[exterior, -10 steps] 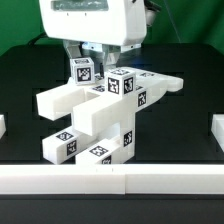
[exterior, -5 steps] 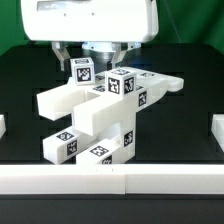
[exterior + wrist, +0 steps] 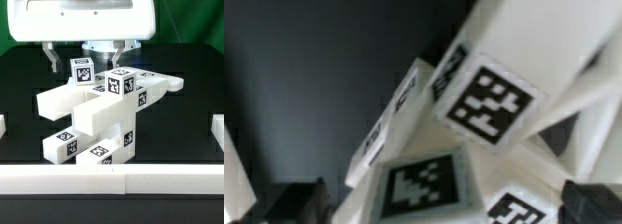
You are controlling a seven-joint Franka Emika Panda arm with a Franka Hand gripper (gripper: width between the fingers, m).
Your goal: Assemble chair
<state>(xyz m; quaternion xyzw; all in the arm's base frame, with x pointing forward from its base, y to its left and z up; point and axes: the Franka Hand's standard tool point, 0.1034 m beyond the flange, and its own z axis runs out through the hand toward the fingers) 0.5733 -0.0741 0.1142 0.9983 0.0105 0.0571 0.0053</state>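
Nearest you, a low white rail (image 3: pixel 110 178) runs along the front edge of the black counter (image 3: pixel 185 130). Just behind it stands the chair (image 3: pixel 105 115), a chunky white plastic structure of slotted panels and blocks with square black-and-white tag stickers, resting on the counter near the middle. Farther back and higher, the end effector (image 3: pixel 88 55) hangs over the chair's rear top part, its two dark fingers (image 3: pixel 51 58) spread wide apart with a tagged white block between them. In the wrist view you see the chair's tagged faces (image 3: pixel 491 100) close and blurred, with both dark fingertips (image 3: pixel 295 203) apart at the edges.
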